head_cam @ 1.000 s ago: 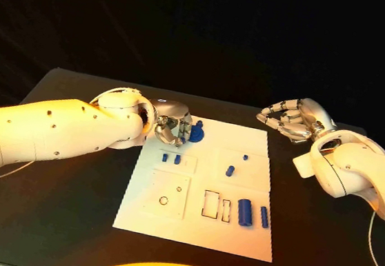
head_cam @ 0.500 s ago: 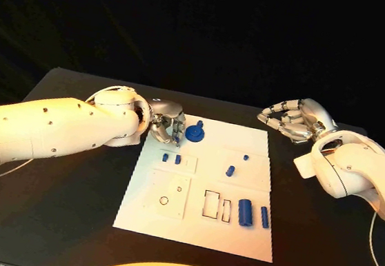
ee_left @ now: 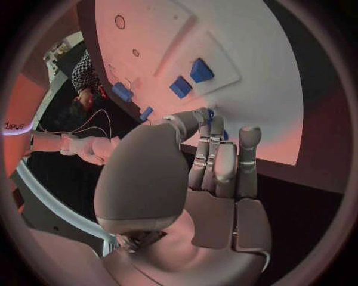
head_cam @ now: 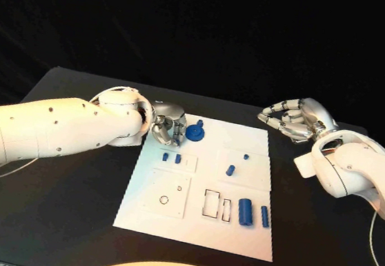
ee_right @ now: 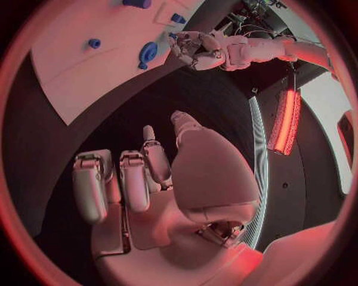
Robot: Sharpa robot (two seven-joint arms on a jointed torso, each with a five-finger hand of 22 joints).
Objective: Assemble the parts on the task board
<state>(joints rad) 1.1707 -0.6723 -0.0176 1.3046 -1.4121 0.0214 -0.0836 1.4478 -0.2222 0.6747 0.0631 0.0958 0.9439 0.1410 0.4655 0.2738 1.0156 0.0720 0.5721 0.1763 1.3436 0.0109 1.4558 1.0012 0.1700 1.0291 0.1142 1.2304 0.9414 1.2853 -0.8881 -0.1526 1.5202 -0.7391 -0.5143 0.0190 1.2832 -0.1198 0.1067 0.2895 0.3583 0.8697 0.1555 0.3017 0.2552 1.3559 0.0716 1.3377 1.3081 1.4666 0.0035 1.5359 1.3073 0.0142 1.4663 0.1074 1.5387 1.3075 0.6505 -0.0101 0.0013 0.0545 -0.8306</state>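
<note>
A white task board (head_cam: 193, 234) is laid flat on a black table (head_cam: 56, 221), with small blue parts set on it. The left hand (head_cam: 166, 127) is held at the board's far left corner, its silver fingers (ee_left: 212, 156) curled close together beside a blue round part with an upright stem (head_cam: 196, 132). Whether anything is pinched cannot be told; a trace of blue is seen at the fingertips in the left wrist view. The right hand (head_cam: 291, 119) is held above the table beyond the board's far right corner, well apart from every part, fingers curled in on nothing.

Two small blue blocks (head_cam: 171, 159) are seated just near the left hand, two small pegs (head_cam: 230, 170) in the middle, and two blue cylinders (head_cam: 253, 215) beside outlined slots towards the near edge.

A likely risk (judged from the crowding) is that the round part is knocked or tipped by the curled fingers, or that the light plate is dragged across the smooth table. The parts appear hard, smooth plastic, small enough to slip; the hands are polished metal, the arms glossy white shell
</note>
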